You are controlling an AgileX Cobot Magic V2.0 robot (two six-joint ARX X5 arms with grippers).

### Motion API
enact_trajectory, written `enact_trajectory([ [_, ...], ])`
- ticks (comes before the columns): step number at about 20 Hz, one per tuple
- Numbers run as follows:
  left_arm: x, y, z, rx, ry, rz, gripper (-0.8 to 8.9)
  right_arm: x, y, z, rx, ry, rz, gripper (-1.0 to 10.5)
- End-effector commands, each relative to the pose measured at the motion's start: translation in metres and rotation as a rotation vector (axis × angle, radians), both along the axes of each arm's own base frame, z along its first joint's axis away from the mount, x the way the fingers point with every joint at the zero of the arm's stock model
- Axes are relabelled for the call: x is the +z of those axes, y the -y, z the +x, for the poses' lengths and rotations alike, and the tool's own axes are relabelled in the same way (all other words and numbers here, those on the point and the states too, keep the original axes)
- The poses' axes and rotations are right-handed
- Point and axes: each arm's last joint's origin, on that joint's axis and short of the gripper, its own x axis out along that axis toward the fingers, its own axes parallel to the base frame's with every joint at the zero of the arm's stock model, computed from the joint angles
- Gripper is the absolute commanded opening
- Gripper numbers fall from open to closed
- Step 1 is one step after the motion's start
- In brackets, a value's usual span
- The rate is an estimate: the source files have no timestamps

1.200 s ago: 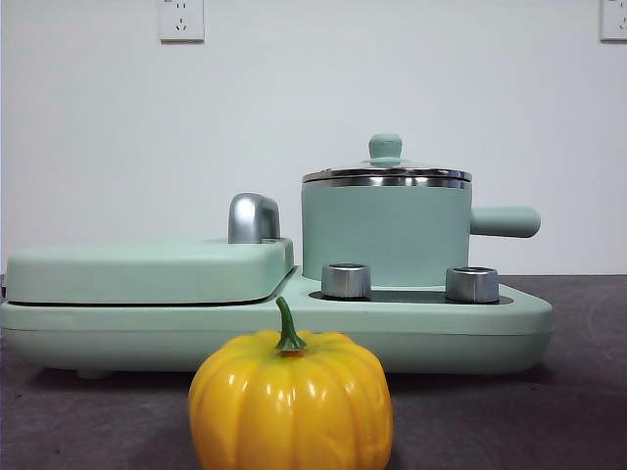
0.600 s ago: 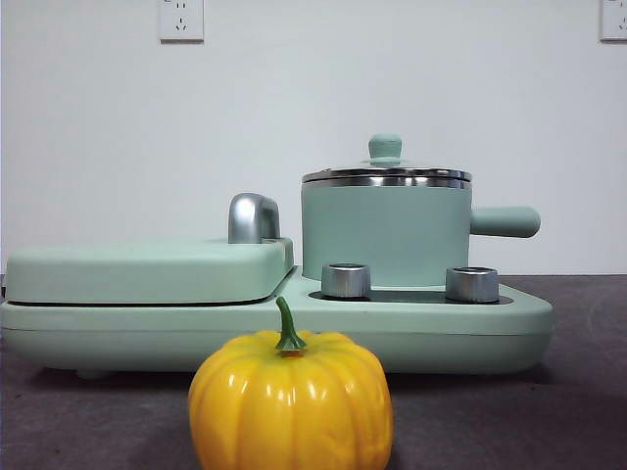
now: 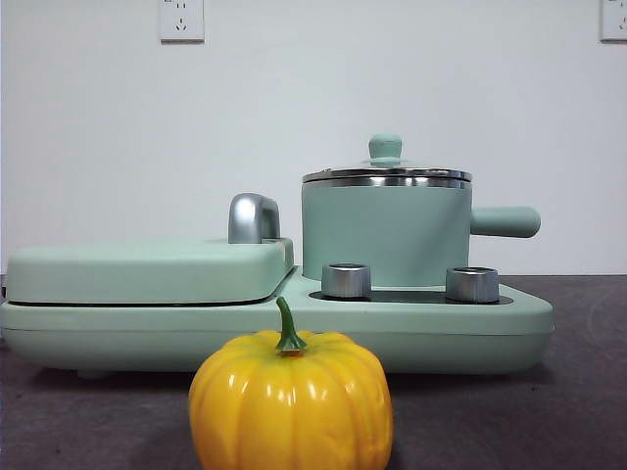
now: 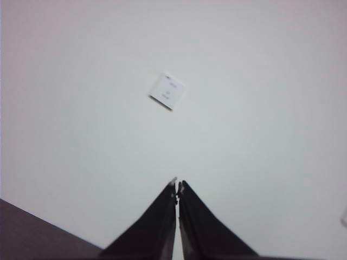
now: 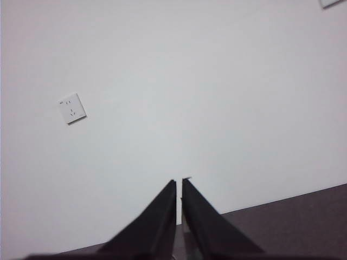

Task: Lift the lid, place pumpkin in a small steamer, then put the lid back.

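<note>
Front view: pumpkin (image 3: 291, 401) before lidded small steamer (image 3: 384, 232); claws absent.

no readable text or labels

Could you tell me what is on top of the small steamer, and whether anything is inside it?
The lid sits on the small steamer, its knob upright. The pot's opaque wall hides the inside. The pumpkin stands on the table in front.

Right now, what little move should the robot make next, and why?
Probably bring one gripper down to the lid knob. The lid sits on the steamer, the pumpkin waits on the table, and both the left gripper and right gripper are shut, facing the wall.
</note>
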Motion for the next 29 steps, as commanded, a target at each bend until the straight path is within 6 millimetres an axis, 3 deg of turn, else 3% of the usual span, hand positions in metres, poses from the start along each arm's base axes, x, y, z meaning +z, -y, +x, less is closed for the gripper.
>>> enact_trajectory([
  [1, 0.021, 0.001, -0.003, -0.003, -0.055, 0.106, 0.08, 0.02, 0.0, -0.006, 0.033, -0.021, -0.008, 0.1],
  [8, 0.067, 0.005, 0.004, -0.106, -0.202, 0.252, 0.08, 0.059, -0.004, -0.003, 0.109, -0.107, -0.193, 0.1],
  [14, 0.089, 0.01, 0.02, -0.27, -0.302, 0.411, 0.08, 0.075, -0.01, 0.014, 0.226, -0.258, -0.372, 0.1],
  [22, 0.094, 0.016, 0.041, -0.441, -0.432, 0.703, 0.08, 0.071, -0.014, 0.038, 0.316, -0.391, -0.647, 0.1],
  [29, 0.085, 0.021, 0.052, -0.524, -0.469, 0.989, 0.07, 0.066, -0.021, 0.044, 0.376, -0.36, -0.832, 0.1],
])
